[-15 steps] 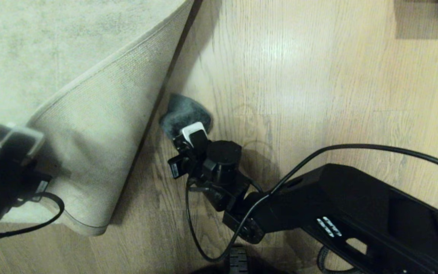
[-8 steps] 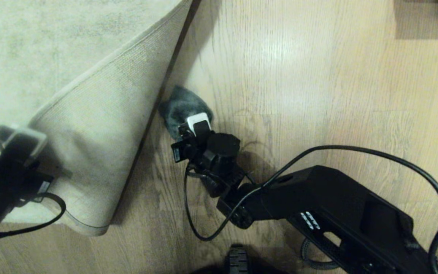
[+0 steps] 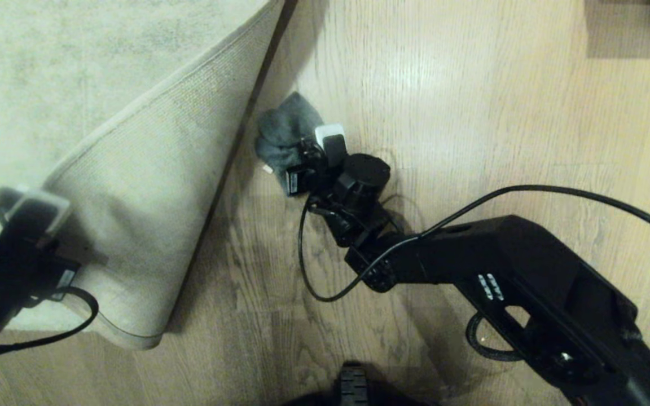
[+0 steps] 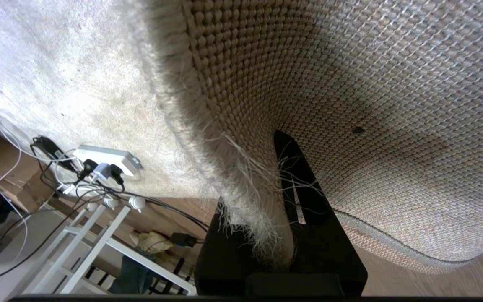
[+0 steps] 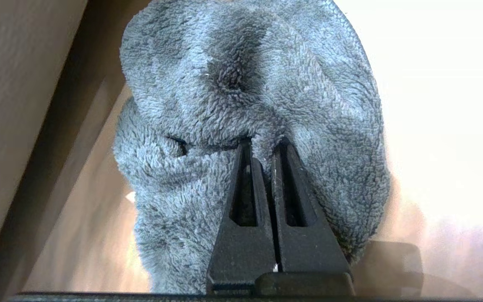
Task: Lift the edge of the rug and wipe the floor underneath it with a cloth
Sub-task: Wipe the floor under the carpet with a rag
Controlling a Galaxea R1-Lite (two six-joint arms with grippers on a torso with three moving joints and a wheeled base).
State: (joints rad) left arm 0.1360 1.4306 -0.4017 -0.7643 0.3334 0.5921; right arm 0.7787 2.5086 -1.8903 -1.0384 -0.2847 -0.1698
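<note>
Floor [image 3: 471, 113]; right tool [image 3: 302, 160] low, outstretched.

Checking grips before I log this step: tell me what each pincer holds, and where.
Left pincer clamps the rug edge near its lifted corner. Right pincer pinches a fold in the cloth.

The left gripper [image 4: 281, 235] is held raised at the near left, jaws clamped. The right gripper [image 5: 262, 147] is extended forward and low, fingers [image 5: 241, 218] pressed together.
</note>
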